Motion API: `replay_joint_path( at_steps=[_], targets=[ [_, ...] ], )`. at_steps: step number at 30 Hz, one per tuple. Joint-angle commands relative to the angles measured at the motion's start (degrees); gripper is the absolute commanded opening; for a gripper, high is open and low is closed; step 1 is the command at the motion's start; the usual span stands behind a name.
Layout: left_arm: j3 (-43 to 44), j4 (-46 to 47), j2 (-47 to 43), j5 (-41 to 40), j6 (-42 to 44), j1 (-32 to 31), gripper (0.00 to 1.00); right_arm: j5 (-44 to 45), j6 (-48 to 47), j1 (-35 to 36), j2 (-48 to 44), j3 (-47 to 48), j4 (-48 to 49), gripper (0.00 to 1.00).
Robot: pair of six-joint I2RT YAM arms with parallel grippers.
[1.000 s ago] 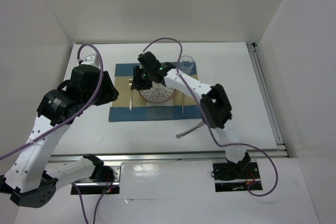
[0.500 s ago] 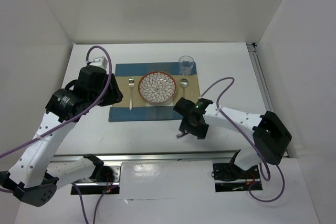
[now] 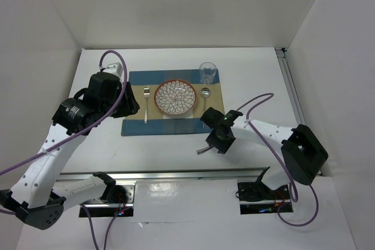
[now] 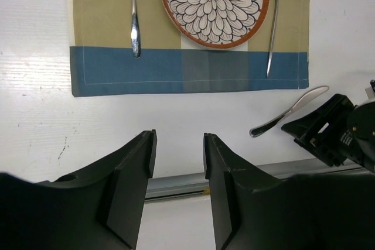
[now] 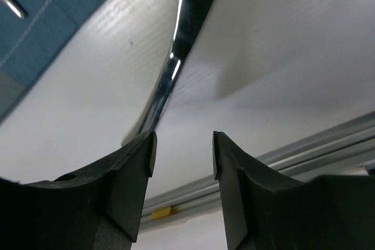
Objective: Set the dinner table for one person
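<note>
- Knife (image 3: 204, 149) off the setting: it lay on bare dinner table (image 3: 258, 80), just near of the striped placemat's (image 3: 136, 128) near-right corner and not touching it.
- On the placemat there was 1 plate (image 3: 175, 97) in the middle, 1 fork (image 3: 146, 105) to its left and 1 spoon (image 3: 205, 101) to its right. 1 glass (image 3: 208, 73) stood at the far-right corner.
- Right gripper (image 3: 217, 142) hung low over the knife's far-right part. Its 2 fingers were spread with nothing between them.
- Left gripper (image 4: 179, 165) was parted and empty too, up beside the placemat's left edge and well apart from the knife.
- Key relation: the knife's long axis ran on a slant, from near-left to far-right in the overhead view, off to the right of the spoon's handle end.
- From the right wrist, the knife stretched away ahead of the claw. Its closest end sat by the left finger (image 5: 132, 174), not centred in the gap.
- Which end was the blade I could not tell for sure.
- My read: the right arm was plainly the nearer 1, so the pick-up looked like its job.
- The claw probably wanted a small sideways shift so the fingers closed across the narrow width, not along the length.
- Risk, as I judged it: a thin flat piece on a smooth top could skate toward the rail (image 5: 316, 144) if pinched off-centre.
</note>
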Motion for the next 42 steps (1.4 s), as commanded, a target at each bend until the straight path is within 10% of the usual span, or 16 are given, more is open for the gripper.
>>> replay_joint_path(
  at_steps=[1, 17, 31, 42],
  targets=[
    [0.8, 1.8, -0.3, 1.0, 2.2, -0.1, 0.54, 3.2, 0.9, -1.8, 2.5, 2.9, 3.0, 0.53],
    [-1.4, 1.8, -0.3, -0.1, 2.7, -0.1, 0.54, 1.5, -0.4, -3.6, 11.5, 3.3, 7.4, 0.50],
    [-2.0, 2.3, -1.3, -1.7, 2.7, -0.1, 0.54, 5.0, 6.0, -6.4, 4.8, -2.6, 3.3, 0.14],
    [-2.0, 2.3, -0.8, -1.6, 3.2, -0.1, 0.54, 14.5, -18.4, -5.8, 3.7, 9.6, -0.7, 0.08]
  ],
)
